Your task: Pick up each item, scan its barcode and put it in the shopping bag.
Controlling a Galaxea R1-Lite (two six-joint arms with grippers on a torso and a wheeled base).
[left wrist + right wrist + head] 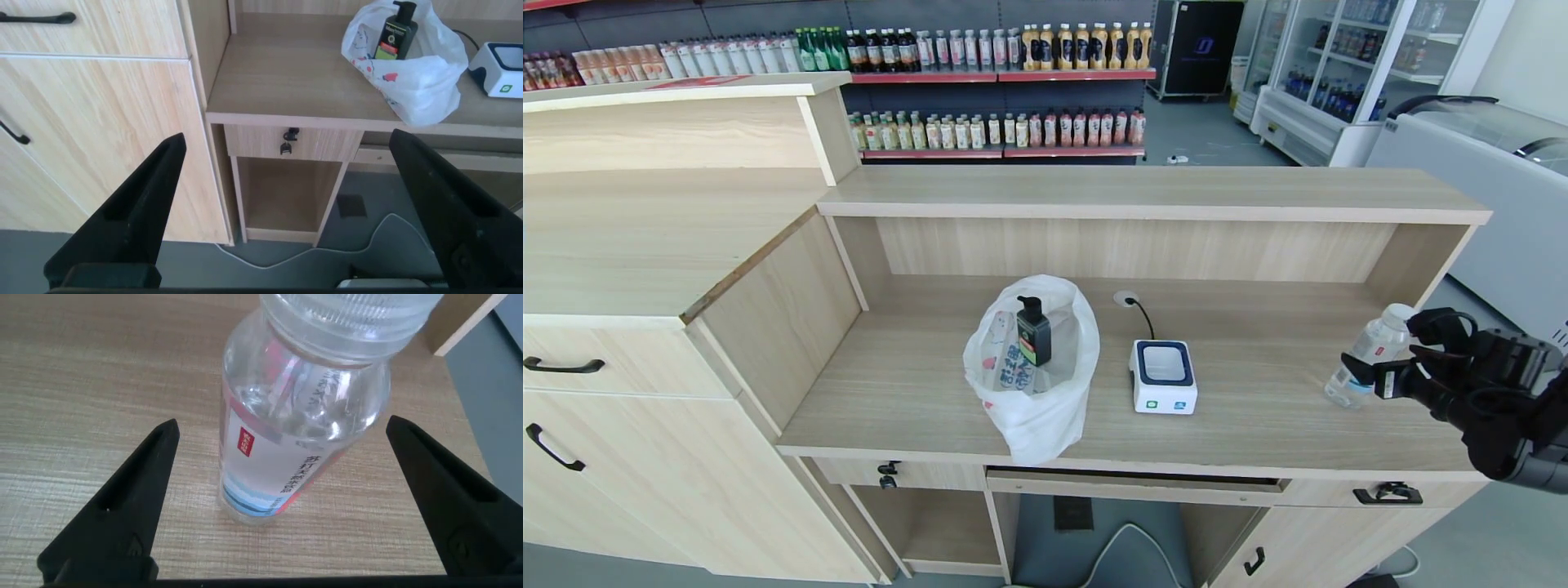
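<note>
Water bottle (1368,355), clear with a red and blue label, stands on its base near the right end of the bench (1258,425), well apart from the scanner (1164,376). The right gripper (1380,341) sits level with it, fingers spread wide on either side and not touching, which looks like the set-up for a side grasp before the scan. The left gripper (288,140) is held high in front of the bench, also spread open and holding nothing, probably parked out of the way.

The shopping bag (1033,408), white and thin, slumps open just beside the scanner on its left, mouth facing up so items can be dropped in; a black pump bottle (1033,335) already stands inside it. The scanner's window faces upward, its cable (1141,314) running to a hole in the bench.

The bench is pale wood with a raised back ledge. Behind are shelves of drinks (996,49) and glass-door fridges (1339,65)
</note>
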